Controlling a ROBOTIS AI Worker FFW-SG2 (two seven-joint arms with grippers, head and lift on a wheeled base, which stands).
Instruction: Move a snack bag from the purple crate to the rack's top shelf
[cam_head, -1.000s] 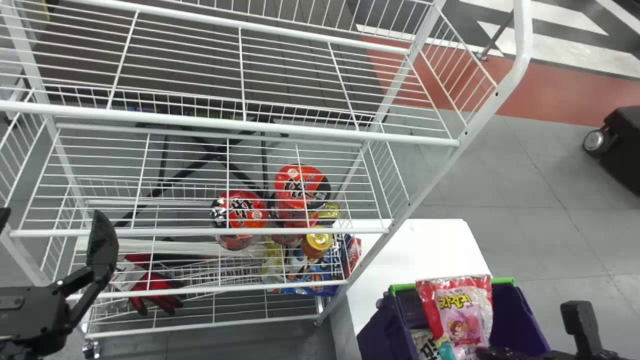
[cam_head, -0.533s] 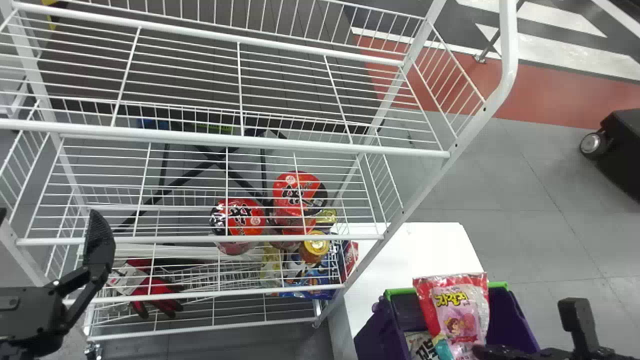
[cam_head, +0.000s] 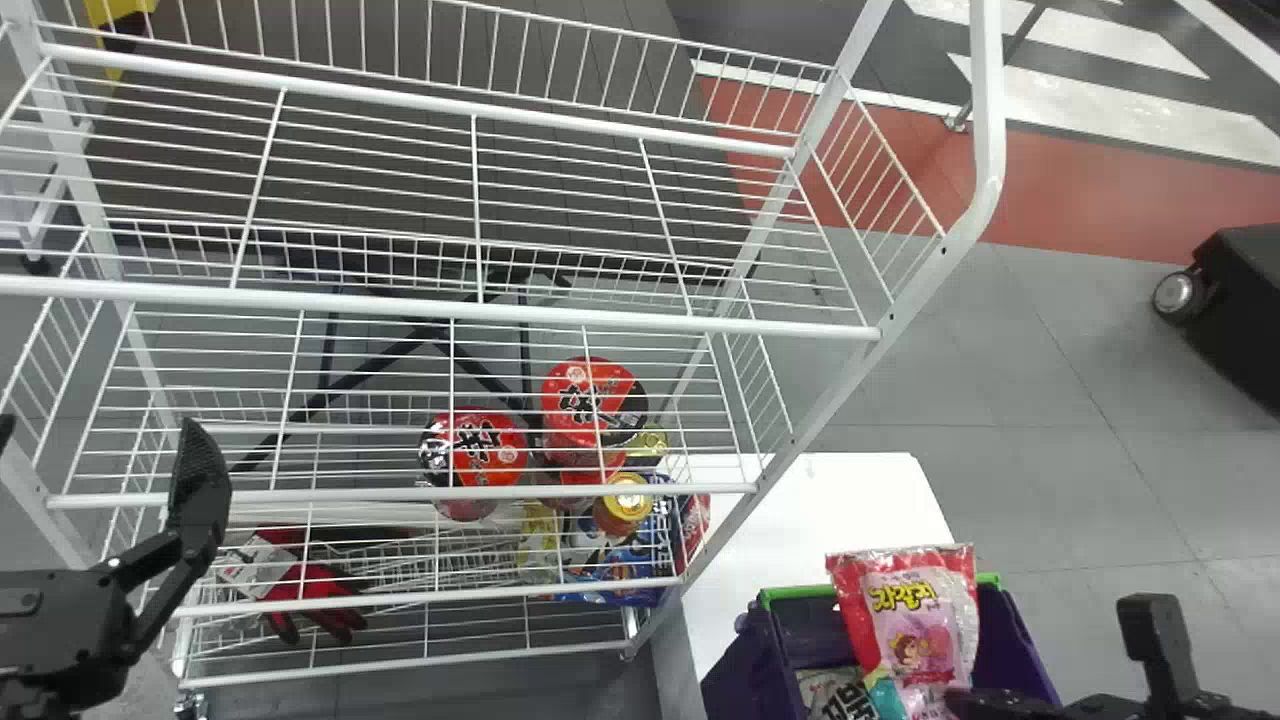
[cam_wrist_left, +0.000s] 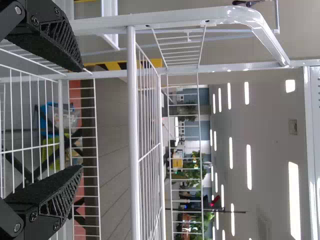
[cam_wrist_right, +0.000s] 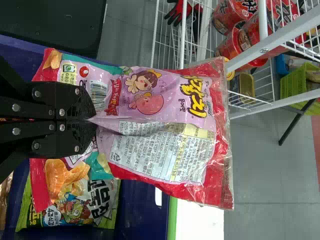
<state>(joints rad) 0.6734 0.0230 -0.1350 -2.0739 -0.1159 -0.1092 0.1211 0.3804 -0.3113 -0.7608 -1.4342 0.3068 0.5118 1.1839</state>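
Note:
My right gripper (cam_head: 955, 700) holds the red and pink snack bag (cam_head: 915, 615) upright over the purple crate (cam_head: 740, 665) in the head view. In the right wrist view, the pinched fingers of my right gripper (cam_wrist_right: 94, 120) crease the middle of the snack bag (cam_wrist_right: 200, 170); another snack bag (cam_wrist_right: 70, 210) lies in the crate (cam_wrist_right: 142, 215) beneath. My left gripper (cam_head: 100, 440) is at the left, before the rack. Its fingers stand apart in the left wrist view, where the left gripper (cam_wrist_left: 82, 120) faces the rack's top shelf (cam_wrist_left: 133, 150). The top shelf (cam_head: 450, 308) spans the left and middle of the head view.
Red noodle cups (cam_head: 475, 445), a gold-lidded jar (cam_head: 625, 500) and red gloves (cam_head: 310, 590) are on the rack's lower levels. A white table (cam_head: 840, 510) stands between rack and crate. The rack's right post (cam_head: 840, 390) slants up beside the crate.
Rack, table and crate have shifted down and slightly left in the head view. The held bag moved slightly left early on, then stayed nearly in place. My left gripper has risen a little.

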